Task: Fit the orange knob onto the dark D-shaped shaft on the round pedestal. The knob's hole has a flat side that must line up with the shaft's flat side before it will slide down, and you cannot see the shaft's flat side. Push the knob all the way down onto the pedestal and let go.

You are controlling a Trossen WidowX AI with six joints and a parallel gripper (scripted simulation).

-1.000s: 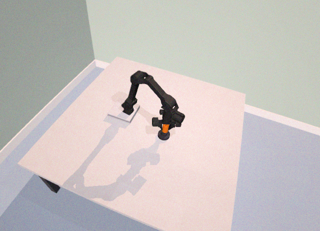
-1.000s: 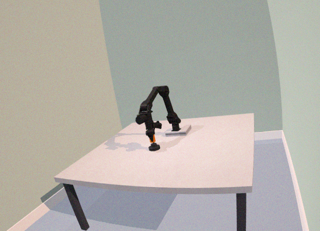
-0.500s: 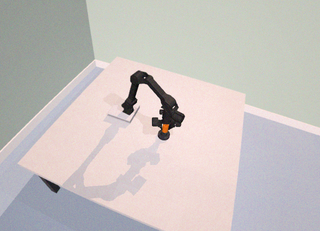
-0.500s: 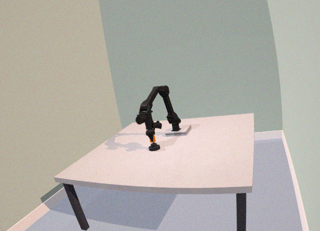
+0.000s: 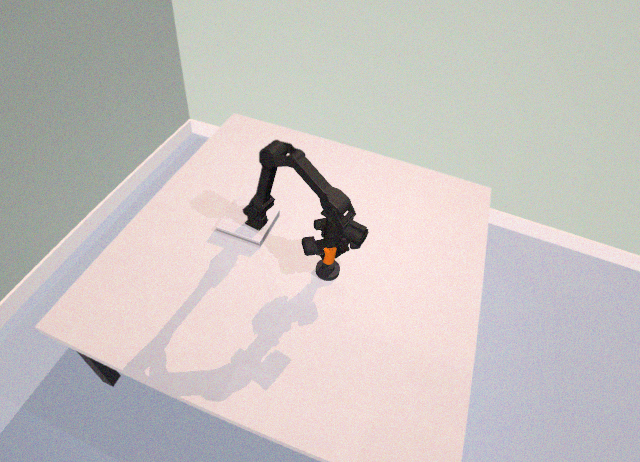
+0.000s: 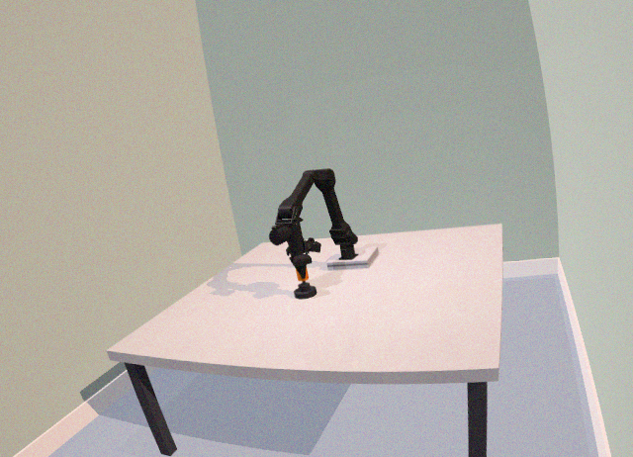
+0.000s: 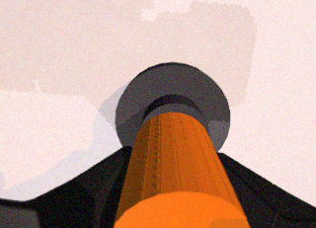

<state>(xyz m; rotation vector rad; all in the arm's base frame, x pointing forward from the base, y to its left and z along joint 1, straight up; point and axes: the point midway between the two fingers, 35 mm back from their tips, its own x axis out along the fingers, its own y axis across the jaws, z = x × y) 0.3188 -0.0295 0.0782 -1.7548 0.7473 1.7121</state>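
The orange knob [image 5: 329,255] [image 6: 307,276] [image 7: 178,164], probably light, stiff and not fragile, is upright or nearly so above the round pedestal [image 5: 321,274] [image 6: 305,293] [image 7: 173,80], whose base shows from about 8 o'clock through 12 to 4 o'clock around the knob's lower end in the wrist view. Its smooth-looking round side may let it slip in rotation, so a grip on opposite sides at mid-height seems best. The 2 jaws, partly open, clamp the knob at about 9 and 3 o'clock; whether it touches the shaft cannot be told.
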